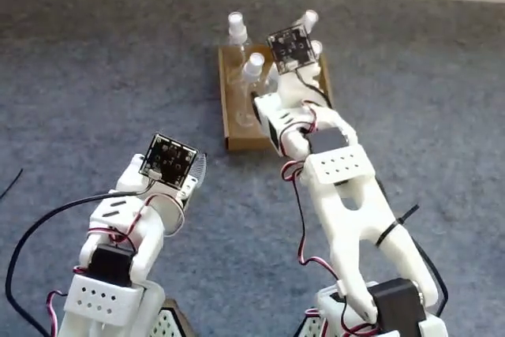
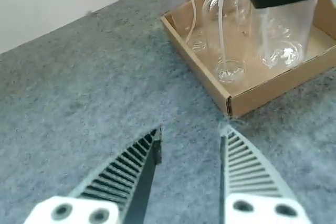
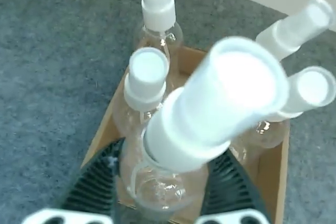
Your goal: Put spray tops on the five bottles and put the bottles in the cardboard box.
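Observation:
The cardboard box (image 1: 235, 120) lies on the grey carpet at the middle back. Several clear bottles with white spray tops stand in it, such as one at the back corner (image 1: 237, 28) and one nearer (image 1: 254, 65). My right gripper (image 3: 165, 179) hangs over the box, shut on the body of a clear bottle (image 3: 220, 98) whose white spray top points up at the camera. Other capped bottles (image 3: 148, 74) (image 3: 310, 87) stand around it inside the box (image 3: 105, 127). My left gripper (image 2: 191, 132) is open over bare carpet, short of the box's near corner (image 2: 231, 100), holding nothing.
Grey carpet surrounds the box on every side, with a pale wall at the back edge. A black cable (image 1: 31, 234) runs along the left arm's base. The right arm's body (image 1: 347, 195) stretches from the front to the box.

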